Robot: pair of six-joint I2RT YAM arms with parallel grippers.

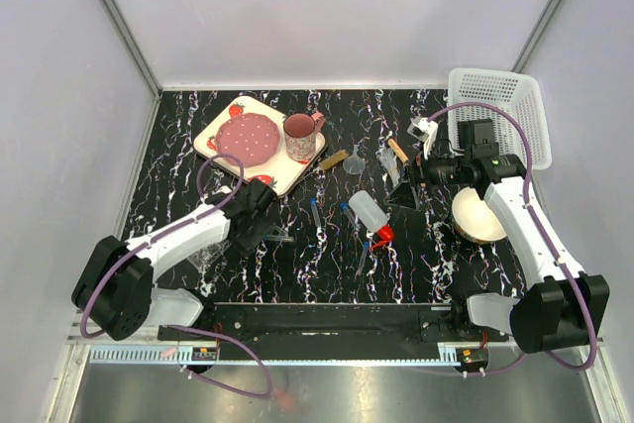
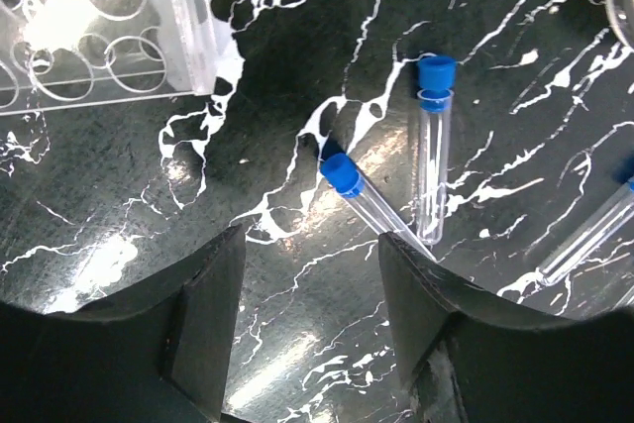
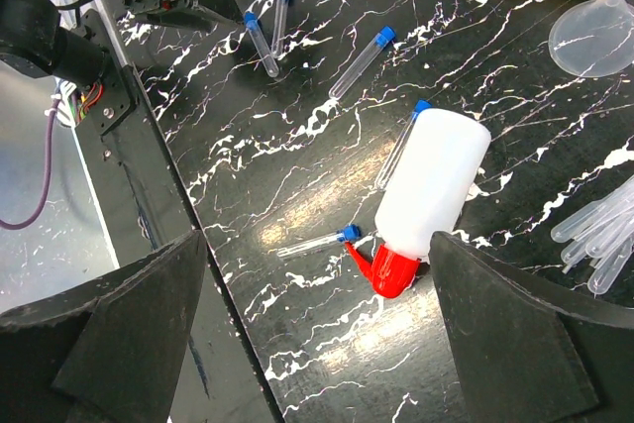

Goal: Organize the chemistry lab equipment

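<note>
Where the left arm reaches over the black marbled table (image 1: pixel 297 279), tube rack (image 2: pixel 99 27): clear plastic, standing just ahead and left of the fingers.
Left gripper (image 2: pixel 309 284): fingers spread wide, holding nothing.
Blue-capped tubes (image 2: pixel 433 146): two lying just beyond its fingertips, ends meeting in a V; more loose at mid-table.
Squeeze bottle (image 3: pixel 431 180): on its side, red cap toward the near edge.
Funnel (image 3: pixel 594 37), droppers (image 3: pixel 599 235): behind the bottle.
Right gripper (image 3: pixel 317 274): fingers apart, empty, above the bottle.
</note>
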